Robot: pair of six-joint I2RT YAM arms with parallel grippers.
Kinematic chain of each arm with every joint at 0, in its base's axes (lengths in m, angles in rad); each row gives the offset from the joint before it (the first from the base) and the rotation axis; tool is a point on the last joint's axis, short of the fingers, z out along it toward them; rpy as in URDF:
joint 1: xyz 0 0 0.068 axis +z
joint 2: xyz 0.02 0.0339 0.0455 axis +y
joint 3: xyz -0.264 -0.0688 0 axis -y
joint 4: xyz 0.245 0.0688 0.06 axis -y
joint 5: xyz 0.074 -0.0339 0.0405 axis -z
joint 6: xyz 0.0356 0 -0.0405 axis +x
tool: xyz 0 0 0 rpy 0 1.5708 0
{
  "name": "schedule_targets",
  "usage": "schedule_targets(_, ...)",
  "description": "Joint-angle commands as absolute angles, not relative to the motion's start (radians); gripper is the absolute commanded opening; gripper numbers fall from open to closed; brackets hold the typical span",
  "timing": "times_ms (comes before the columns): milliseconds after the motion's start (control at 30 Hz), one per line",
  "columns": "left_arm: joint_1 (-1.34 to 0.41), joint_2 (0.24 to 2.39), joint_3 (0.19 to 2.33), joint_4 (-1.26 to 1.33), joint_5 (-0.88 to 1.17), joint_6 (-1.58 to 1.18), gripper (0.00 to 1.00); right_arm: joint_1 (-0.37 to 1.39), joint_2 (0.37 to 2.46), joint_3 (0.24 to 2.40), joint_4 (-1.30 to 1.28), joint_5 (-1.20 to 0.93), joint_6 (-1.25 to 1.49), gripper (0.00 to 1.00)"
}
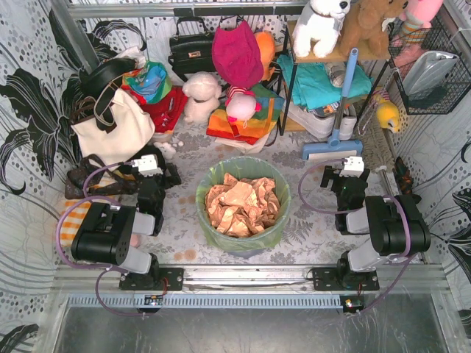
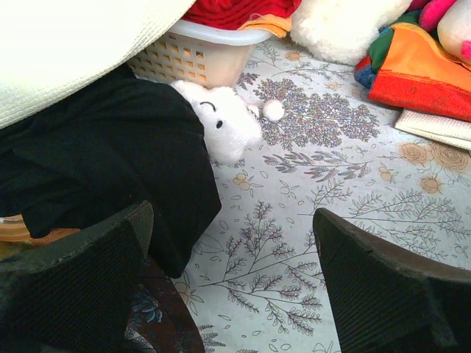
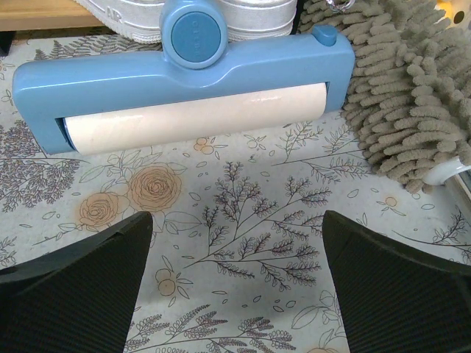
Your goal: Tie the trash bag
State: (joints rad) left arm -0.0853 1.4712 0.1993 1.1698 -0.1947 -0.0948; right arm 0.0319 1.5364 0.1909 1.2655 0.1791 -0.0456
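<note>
The trash bag [image 1: 211, 178] is thin lime-green plastic lining a round bin in the middle of the table, its mouth open and folded over the rim. Crumpled tan-brown paper [image 1: 241, 206] fills it. My left gripper [image 1: 160, 176] rests left of the bag and apart from it, open with nothing held between its fingers [image 2: 232, 294]. My right gripper [image 1: 341, 179] rests right of the bag, also open and empty [image 3: 235, 287]. Neither wrist view shows the bag.
A black bag [image 2: 110, 162], a small white plush toy [image 2: 224, 125] and a white basket [image 2: 191, 55] lie just ahead of the left gripper. A blue lint roller [image 3: 184, 81] and a chenille mop head [image 3: 405, 95] lie ahead of the right. Bags, clothes and toys crowd the back.
</note>
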Motion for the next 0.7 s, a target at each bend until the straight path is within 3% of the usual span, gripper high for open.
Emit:
schedule_targets(0,-0.077,1.470,0.212,1.213,-0.186,-0.092,0.98,0.028,1.538,0.192,1.310,0.184,-0.035,0.97)
schedule_targets(667,-0.077,1.470,0.213,1.210,-0.184,-0.092,0.98,0.028,1.539,0.194,1.303,0.177,-0.032,0.97)
